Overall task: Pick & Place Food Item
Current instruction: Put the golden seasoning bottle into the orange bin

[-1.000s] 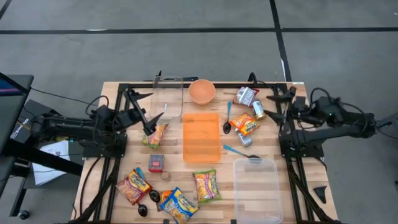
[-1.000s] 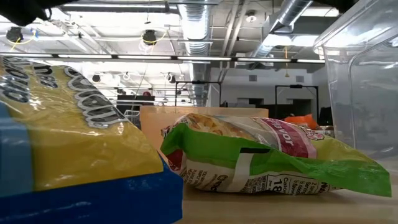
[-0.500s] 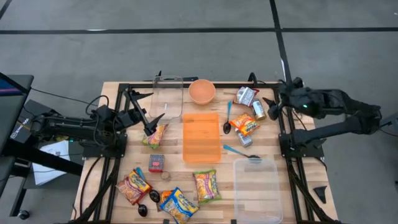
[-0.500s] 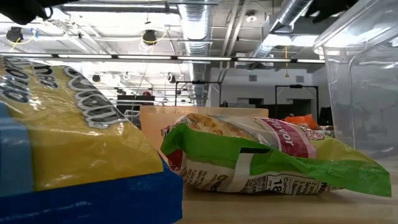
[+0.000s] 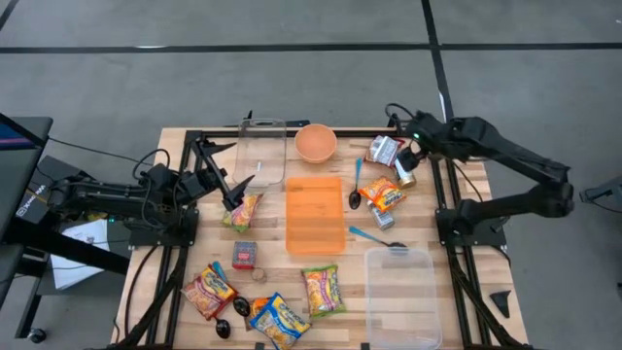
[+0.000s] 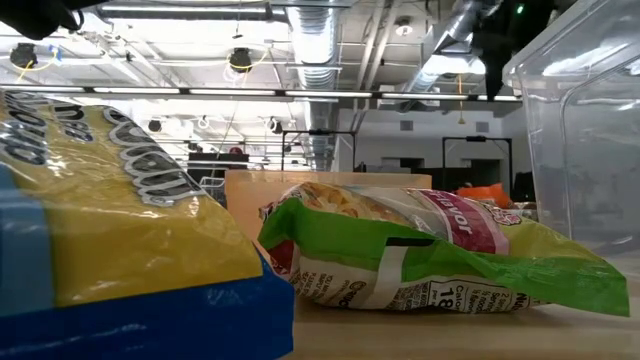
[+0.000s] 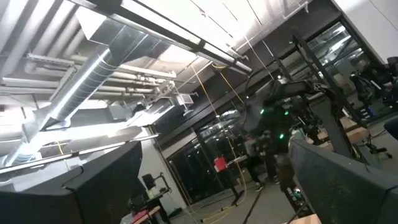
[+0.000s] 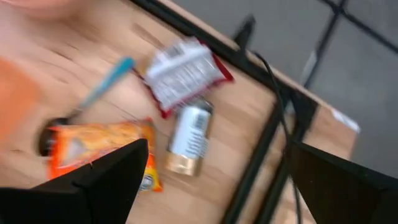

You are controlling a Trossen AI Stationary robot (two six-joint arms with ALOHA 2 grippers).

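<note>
Wooden surface [image 5: 185, 292] strewn with snacks; right pincer [image 5: 408, 158] spread wide above small can [image 8: 185, 138], ready to grab; left pincer [image 5: 236, 185] released, waiting beside clear tub [image 5: 262, 153].

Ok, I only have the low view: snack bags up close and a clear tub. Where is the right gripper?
Observer: The right gripper hangs above the back right corner of the table, over a small can.
Operator: Is it holding anything?
Observer: No, its fingers are open and empty. The can lies on its side beside a silver packet.
Operator: And the left arm?
Observer: The left gripper waits open on the table's left side, by a snack bag.
</note>
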